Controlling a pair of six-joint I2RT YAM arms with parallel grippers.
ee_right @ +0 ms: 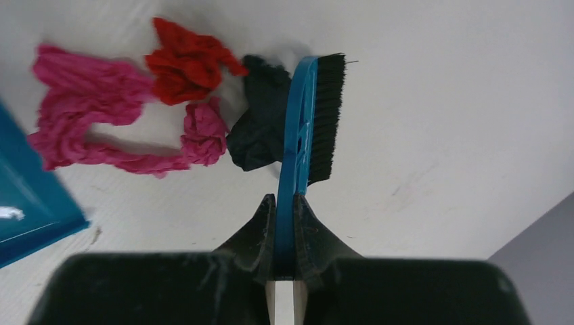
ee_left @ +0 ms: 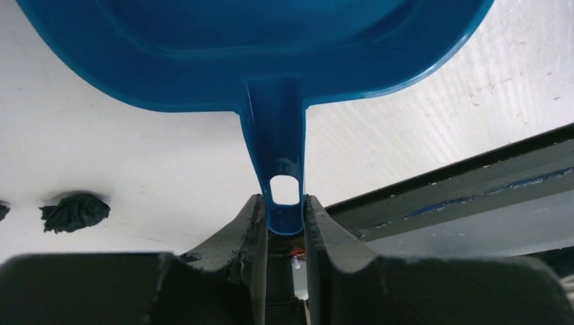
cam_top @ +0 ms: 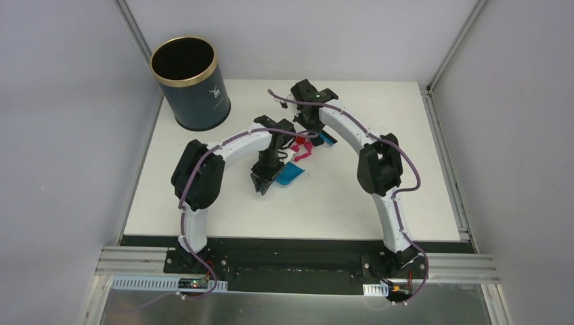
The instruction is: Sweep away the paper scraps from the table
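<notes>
Around the middle of the tabletop (cam_top: 304,210), paper scraps (ee_right: 189,68) lie between brush (ee_right: 301,122) and dustpan (ee_left: 271,54).
My right pincer (ee_right: 284,210) grips the brush, my left pincer (ee_left: 284,217) the dustpan handle; I'd sweep low, pan lip flat.

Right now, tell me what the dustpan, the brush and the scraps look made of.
The dustpan: glossy blue plastic, probably; highlights run along its moulded handle. The hand brush: blue plastic-looking back, stiff black bristles, fibre unclear. The paper scraps: matte crumpled paper, by their soft creases.
</notes>
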